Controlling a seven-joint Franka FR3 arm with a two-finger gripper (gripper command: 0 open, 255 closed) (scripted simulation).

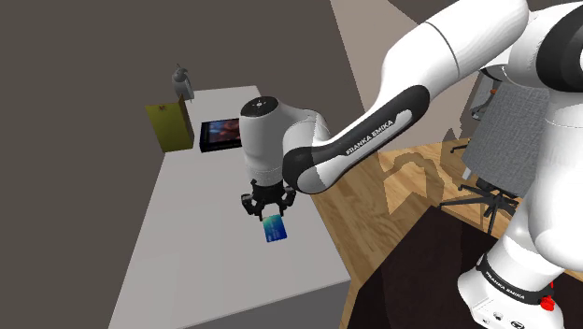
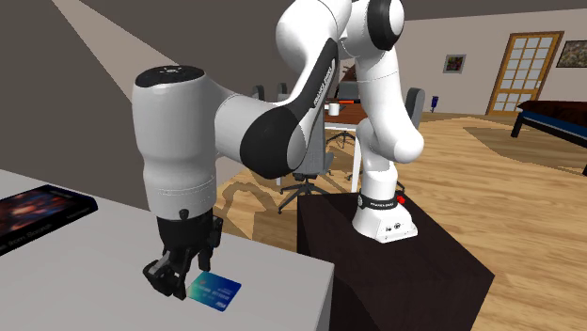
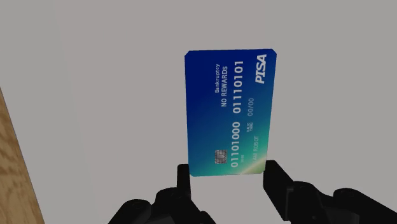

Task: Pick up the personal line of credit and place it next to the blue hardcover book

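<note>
End effector (image 1: 266, 211) is seen clamped on one short end of the blue card (image 1: 274, 229), held low over the grey tabletop (image 1: 187, 252) at the shoulder view's lower centre; with so thin an edge gripped, the card could be twisted loose before the book (image 1: 220, 134) at upper left is reached.

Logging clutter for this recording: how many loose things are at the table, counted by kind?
Card: 1, the blue card
Book: 1, the dark book
Box: 1, the yellow box
Unclear kind: 1, the small grey object behind the box
Total: 4
</note>
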